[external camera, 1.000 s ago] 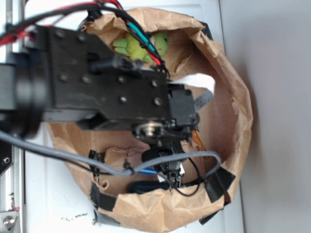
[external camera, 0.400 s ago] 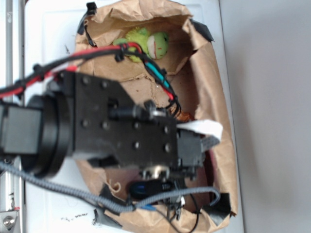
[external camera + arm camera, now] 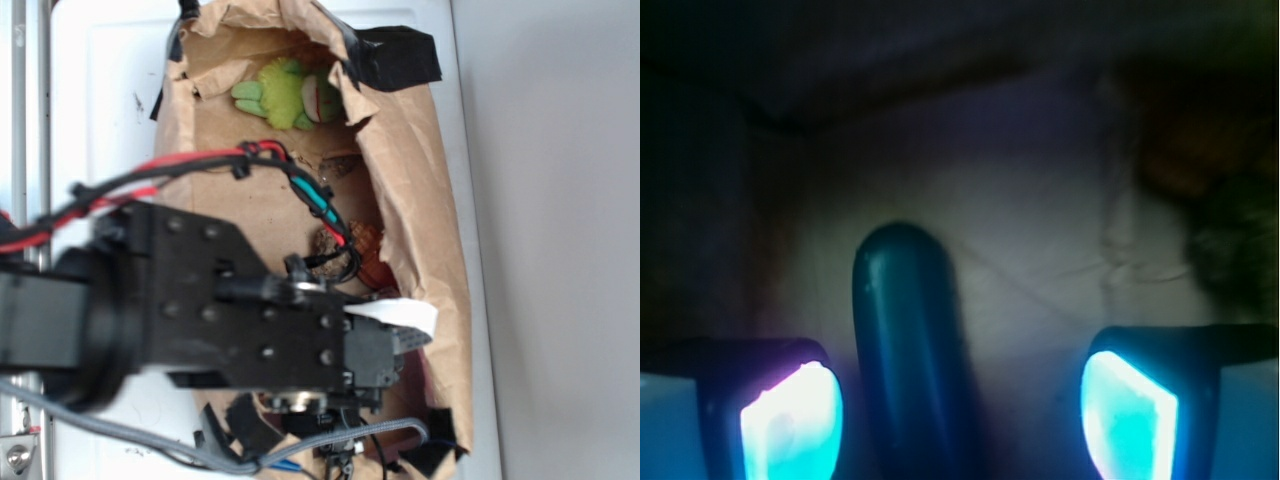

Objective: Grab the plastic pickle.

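In the wrist view the plastic pickle (image 3: 908, 340) is a glossy, very dark cylinder with a rounded far end, lying lengthwise on the paper floor. My gripper (image 3: 960, 410) is open around it. The pickle sits between the two glowing pads, close to the left pad (image 3: 790, 420) and well apart from the right pad (image 3: 1128, 415). Neither pad touches it. In the exterior view the black arm (image 3: 230, 320) reaches into the near end of the brown paper bag (image 3: 410, 200) and hides both the fingers and the pickle.
A lime-green plush frog (image 3: 285, 95) lies at the far end of the bag. A brown lumpy rock (image 3: 330, 243) and an orange shell (image 3: 368, 250) sit mid-bag beside the arm's cables. Black tape (image 3: 400, 55) patches the rim. The bag walls stand close on both sides.
The arm has moved toward the near end of the bag and lower. The bag's walls have pulled inward and narrower, and the mid-bag objects are now uncovered.
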`<move>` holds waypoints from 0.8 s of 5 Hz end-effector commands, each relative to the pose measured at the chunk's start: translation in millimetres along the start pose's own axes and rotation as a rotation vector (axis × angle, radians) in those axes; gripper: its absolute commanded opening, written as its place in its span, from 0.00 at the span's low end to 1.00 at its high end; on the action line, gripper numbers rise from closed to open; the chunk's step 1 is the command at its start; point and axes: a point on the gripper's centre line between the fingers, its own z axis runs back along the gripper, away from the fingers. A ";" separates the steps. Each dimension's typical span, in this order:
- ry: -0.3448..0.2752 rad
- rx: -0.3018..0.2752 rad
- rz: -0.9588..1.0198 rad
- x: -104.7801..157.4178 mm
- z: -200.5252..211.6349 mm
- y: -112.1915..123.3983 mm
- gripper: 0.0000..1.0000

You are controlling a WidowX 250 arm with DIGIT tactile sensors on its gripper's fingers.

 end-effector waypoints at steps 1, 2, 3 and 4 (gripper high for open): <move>-0.009 -0.029 -0.057 18.1 -25.3 -2.5 1.00; -0.004 -0.017 -0.030 13.5 -27.5 -2.9 0.97; -0.027 -0.041 0.016 16.8 -10.2 -0.8 0.00; -0.062 -0.097 0.060 20.4 18.5 2.3 0.00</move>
